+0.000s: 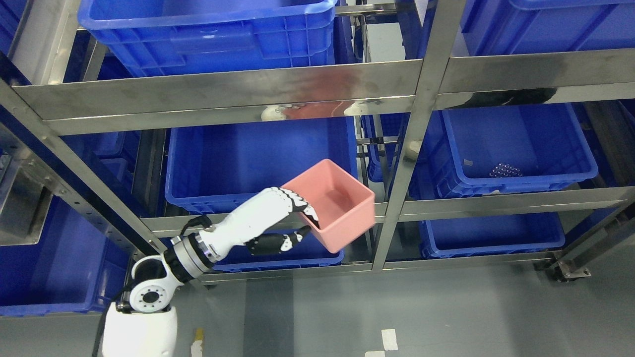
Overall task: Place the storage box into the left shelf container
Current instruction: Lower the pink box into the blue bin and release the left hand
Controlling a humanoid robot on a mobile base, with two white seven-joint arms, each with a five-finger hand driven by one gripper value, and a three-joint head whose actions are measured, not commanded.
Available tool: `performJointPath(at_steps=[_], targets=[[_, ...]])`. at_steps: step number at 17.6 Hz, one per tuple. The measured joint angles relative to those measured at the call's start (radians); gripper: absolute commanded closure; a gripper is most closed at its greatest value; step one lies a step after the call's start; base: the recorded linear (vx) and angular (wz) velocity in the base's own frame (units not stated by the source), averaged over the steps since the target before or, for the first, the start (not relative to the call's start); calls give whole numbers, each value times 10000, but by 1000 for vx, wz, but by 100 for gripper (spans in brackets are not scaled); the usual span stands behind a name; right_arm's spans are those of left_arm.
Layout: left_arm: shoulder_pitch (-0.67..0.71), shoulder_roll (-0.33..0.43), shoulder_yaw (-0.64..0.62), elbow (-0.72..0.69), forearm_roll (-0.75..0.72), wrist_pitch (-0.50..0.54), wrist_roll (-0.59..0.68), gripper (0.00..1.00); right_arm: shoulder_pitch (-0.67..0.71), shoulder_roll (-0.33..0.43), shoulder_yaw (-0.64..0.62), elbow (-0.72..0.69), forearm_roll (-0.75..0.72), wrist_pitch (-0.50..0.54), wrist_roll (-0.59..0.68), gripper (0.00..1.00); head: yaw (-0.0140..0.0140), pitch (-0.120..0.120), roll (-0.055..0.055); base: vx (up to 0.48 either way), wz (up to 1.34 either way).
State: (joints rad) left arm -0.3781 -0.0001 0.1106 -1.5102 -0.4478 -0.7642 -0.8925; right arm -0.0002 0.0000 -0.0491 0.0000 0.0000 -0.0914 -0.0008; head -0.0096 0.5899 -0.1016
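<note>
1. Nearest the camera, at the lower left, one white robot arm [149, 297] rises from the bottom edge and reaches up and right toward the shelving.
2. One robot hand shows, the left hand [278, 218]; its fingers [302, 206] hook over the near-left wall of the storage box while the dark thumb [278, 243] presses from beneath, so it is clamped on that box.
3. One pink storage box [337, 208] is in view, open-topped and with nothing visible inside, tilted, held in the air just in front of the middle shelf rail.
4. Behind it sits the left shelf container [248, 163], a blue bin on the middle level; the pink box overlaps its near right corner but is not inside it.
5. At least six more blue bins show in whole or part, among them an upper left bin [208, 34], a right middle bin [511, 148], a lower right bin [491, 235] and a near left bin [49, 272].
6. One steel shelf frame [218, 94] holds them; its upright post [407, 163] stands just right of the pink box.
7. Small dark items [505, 170] lie in the right middle bin; what they are cannot be told.
8. Grey floor [397, 307] spreads below, with white marks [389, 339].
</note>
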Motion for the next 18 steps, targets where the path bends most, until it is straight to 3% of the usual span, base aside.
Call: performJointPath(at_steps=[7,12,14,15,16,18], targets=[[-988,0,1548,1522,-1020,116,274,97,1,0,0,0,0,0,6,0,0,0,0,0,0],[-1973,0,2395,2848,-1745,124,858,85,1,0,0,0,0,0,8,0,0,0,0,0,0],[-2295,0,2614,3357,-1934,130,1191,70,1,0,0,0,0,0,8,0,0,-1,0,0,0],[-2427,0,2713,3602,-2004,151,1284,49,1,0,0,0,0,0,8,0,0,0,0,0,0],[-2520,0,2792,3808,-2067,217,1363,37,1,0,0,0,0,0,8,0,0,-1,0,0,0],[-2671,0,2915,4183,-2155,427,1448,29,1,0,0,0,0,0,8,0,0,0,0,0,0]])
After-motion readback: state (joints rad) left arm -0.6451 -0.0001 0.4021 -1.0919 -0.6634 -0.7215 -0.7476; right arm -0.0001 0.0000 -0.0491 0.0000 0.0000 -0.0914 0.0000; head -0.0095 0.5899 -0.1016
